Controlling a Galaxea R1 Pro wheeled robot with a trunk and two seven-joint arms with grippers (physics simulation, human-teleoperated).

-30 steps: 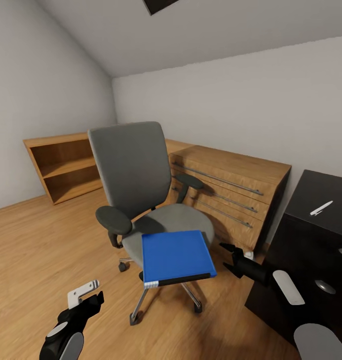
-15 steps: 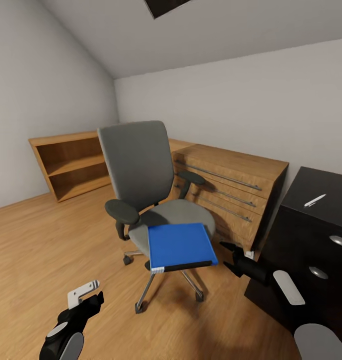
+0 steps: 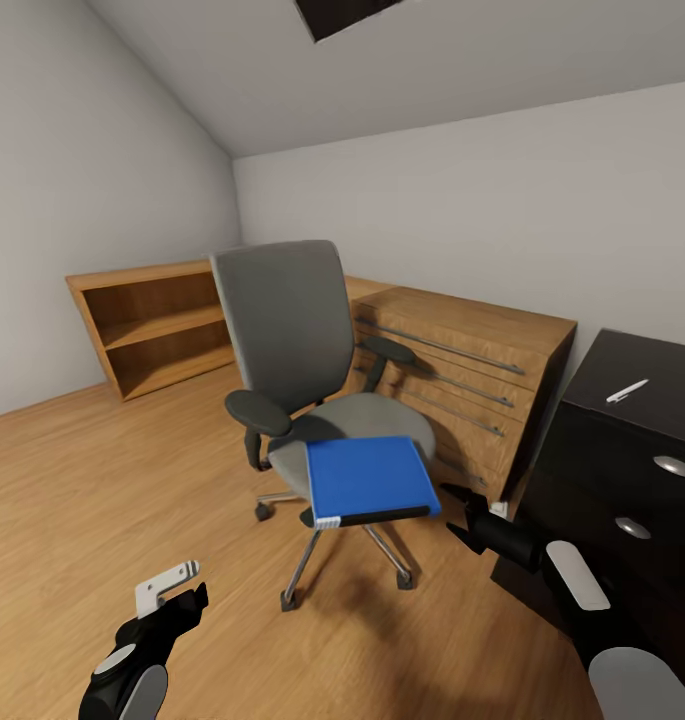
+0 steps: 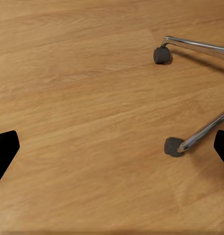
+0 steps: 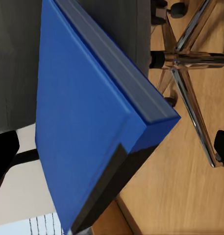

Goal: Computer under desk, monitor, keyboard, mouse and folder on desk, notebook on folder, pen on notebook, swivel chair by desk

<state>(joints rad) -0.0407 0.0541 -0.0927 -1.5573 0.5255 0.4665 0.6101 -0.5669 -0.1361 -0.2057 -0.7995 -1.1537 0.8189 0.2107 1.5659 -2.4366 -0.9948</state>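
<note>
The swivel chair [image 3: 282, 330], grey with black armrests and a chrome wheeled base, stands mid-room. The bright-blue folder [image 3: 370, 478] lies flat on the front of its seat and juts over the edge. My right gripper [image 3: 453, 514] is open, just right of the folder's near corner and apart from it. In the right wrist view the folder [image 5: 82, 122] lies ahead of the open right gripper [image 5: 112, 152]. My left gripper [image 3: 174, 592] hangs open low over the floor. The white pen [image 3: 627, 390] lies on the black desk [image 3: 632, 470] drawer unit at right.
A light wooden drawer chest [image 3: 462, 365] stands behind the chair against the wall, and a low wooden bookshelf [image 3: 152, 325] sits in the far left corner. The left wrist view looks down on wood floor with two chair casters [image 4: 173, 146] and chrome legs.
The whole head view has shifted, so the camera moved; chair, chest and desk sit slightly differently in the picture. Both grippers hold the same pose and stay open.
</note>
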